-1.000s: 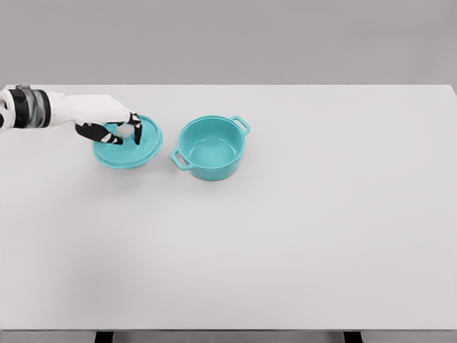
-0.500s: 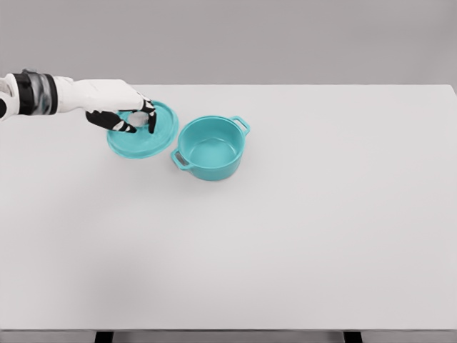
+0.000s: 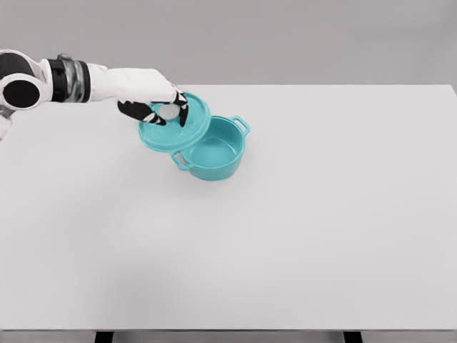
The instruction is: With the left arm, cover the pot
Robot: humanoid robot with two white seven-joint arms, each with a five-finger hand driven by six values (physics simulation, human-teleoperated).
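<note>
table: white top, filling the view from the near edge to the grey wall behind.
pot: teal, two-handled, upright on the table left of centre — mouth open, inside bare.
lid: teal, raised off the table and tilted, its right edge overlapping the pot's upper-left rim; the rest of the rim is uncovered.
left hand: fingers closed around the lid's knob from above, carrying the lid.
left arm: white with a dark band, reaching in from the upper left — farthest back.
</note>
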